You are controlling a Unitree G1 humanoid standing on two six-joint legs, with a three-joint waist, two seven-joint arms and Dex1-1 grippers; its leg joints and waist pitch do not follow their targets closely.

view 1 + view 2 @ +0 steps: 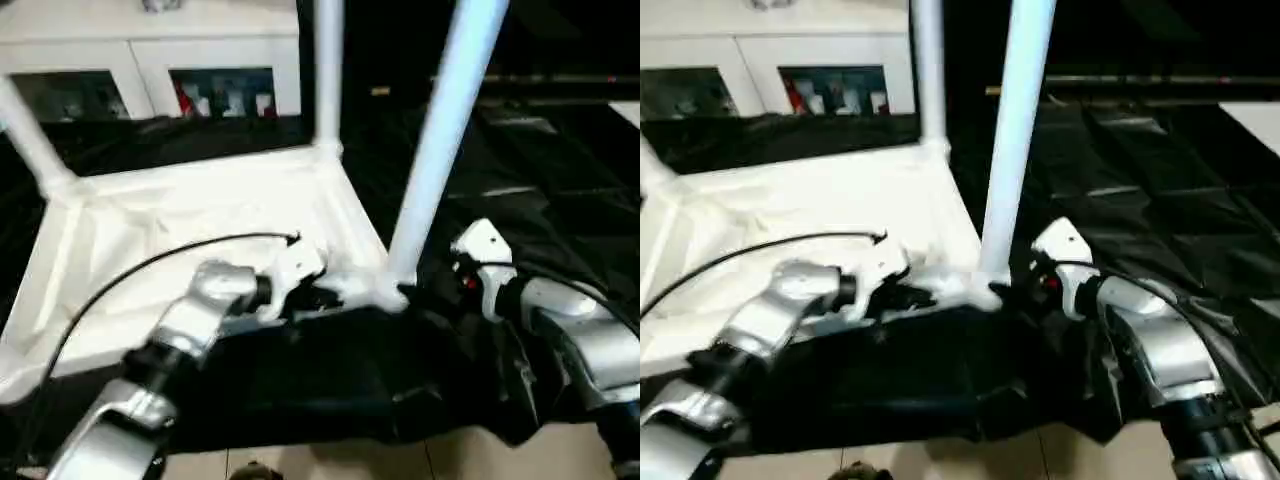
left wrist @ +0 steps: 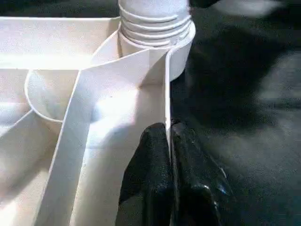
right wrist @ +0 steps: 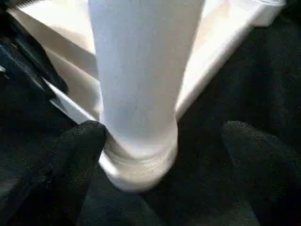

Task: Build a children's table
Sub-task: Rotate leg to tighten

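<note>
The children's table [image 1: 200,230], a small white plastic top, lies upside down on black sheeting, legs upright. The left end effector [image 2: 169,155] pinches its rim; the right end effector's [image 3: 155,155] fingers stand apart around the near-corner white tubular leg [image 1: 440,150]. Threads still show, so the next move probably calls for regripping and twisting.

The upturned square plastic table top [image 1: 190,230] and its long tubular legs [image 1: 445,130] are plain white, on a black cloth [image 1: 560,170]; silver forearms [image 1: 590,345] end in black-fingered pincers [image 2: 171,183]
</note>
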